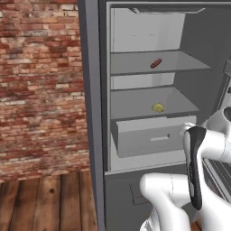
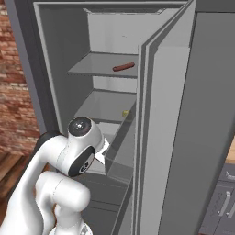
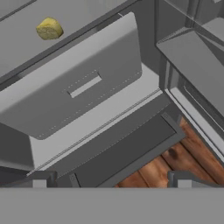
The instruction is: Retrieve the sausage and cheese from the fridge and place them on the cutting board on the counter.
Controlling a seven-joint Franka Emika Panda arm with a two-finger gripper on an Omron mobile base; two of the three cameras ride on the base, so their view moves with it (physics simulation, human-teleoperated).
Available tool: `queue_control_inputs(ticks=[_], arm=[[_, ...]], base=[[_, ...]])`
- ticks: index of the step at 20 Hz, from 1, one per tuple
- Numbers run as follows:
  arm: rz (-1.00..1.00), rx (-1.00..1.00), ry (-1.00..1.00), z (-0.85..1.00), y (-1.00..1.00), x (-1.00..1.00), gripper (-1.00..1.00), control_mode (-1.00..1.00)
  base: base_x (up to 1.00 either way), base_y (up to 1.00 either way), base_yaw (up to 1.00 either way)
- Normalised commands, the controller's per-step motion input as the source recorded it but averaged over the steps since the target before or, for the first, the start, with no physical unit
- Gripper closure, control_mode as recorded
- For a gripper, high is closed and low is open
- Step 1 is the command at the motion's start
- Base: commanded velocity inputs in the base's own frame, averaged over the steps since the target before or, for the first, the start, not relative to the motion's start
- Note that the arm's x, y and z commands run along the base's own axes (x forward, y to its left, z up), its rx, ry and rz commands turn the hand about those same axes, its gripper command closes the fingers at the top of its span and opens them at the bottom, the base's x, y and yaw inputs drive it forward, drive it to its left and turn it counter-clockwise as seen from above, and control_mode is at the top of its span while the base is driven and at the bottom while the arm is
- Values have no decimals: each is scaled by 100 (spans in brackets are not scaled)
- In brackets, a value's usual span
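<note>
A brick wall and a plank floor flank the open fridge at left, its door swung out toward the right. Inside, the sausage lies on the upper shelf, a little right of the shelf's middle and apart from the walls. One level down, the cheese sits on the lower shelf, near its front edge and just above the pale drawer, which carries a slot handle on its face. Both items rest untouched, well apart from the robot. The white arm folds in front of the fridge's lower section, its hand up at the drawer's height. From the hand view the pincer hangs with its two dark tips set wide apart and holding nothing, looking down over the drawer front, the fridge's base and a patch of wood floor, with the cheese at upper left.
</note>
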Motion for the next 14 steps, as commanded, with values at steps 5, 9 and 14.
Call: queue_control_inputs(ticks=[5,9,14], arm=[[0,0,0,0,0,0,-100,100],[0,0,0,0,0,0,-100,100],[0,0,0,0,0,0,-100,100]], base=[[0,0,0],[0,0,0],[0,0,0]])
